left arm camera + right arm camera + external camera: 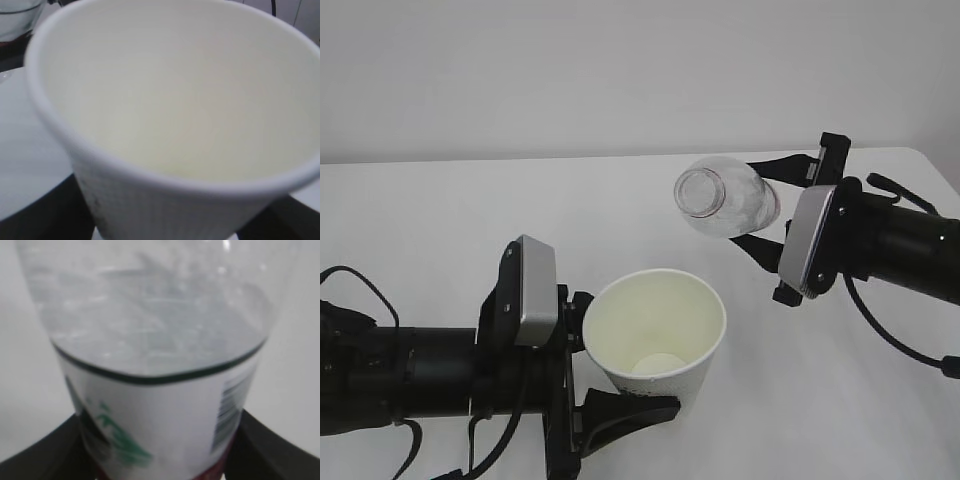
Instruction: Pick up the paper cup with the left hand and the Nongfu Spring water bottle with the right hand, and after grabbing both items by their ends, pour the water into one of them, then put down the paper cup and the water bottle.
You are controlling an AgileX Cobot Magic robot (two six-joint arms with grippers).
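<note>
- Lower centre, our left hand (605, 375) grips the paper cup (660, 335): light, crushable, so we hold gently near its base.
- Upper right, our right hand (798, 225) clamps the Nongfu Spring water bottle (725, 198), tipped cupward: thin, slippery, squeezable.

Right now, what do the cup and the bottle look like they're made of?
Cup: looks like matte paper, with an opaque cream inside, a rolled rim and a finely textured outer wall. Bottle: looks like thin clear glossy plastic, see-through with glints, and a printed wrap label, seen from the right wrist.
</note>
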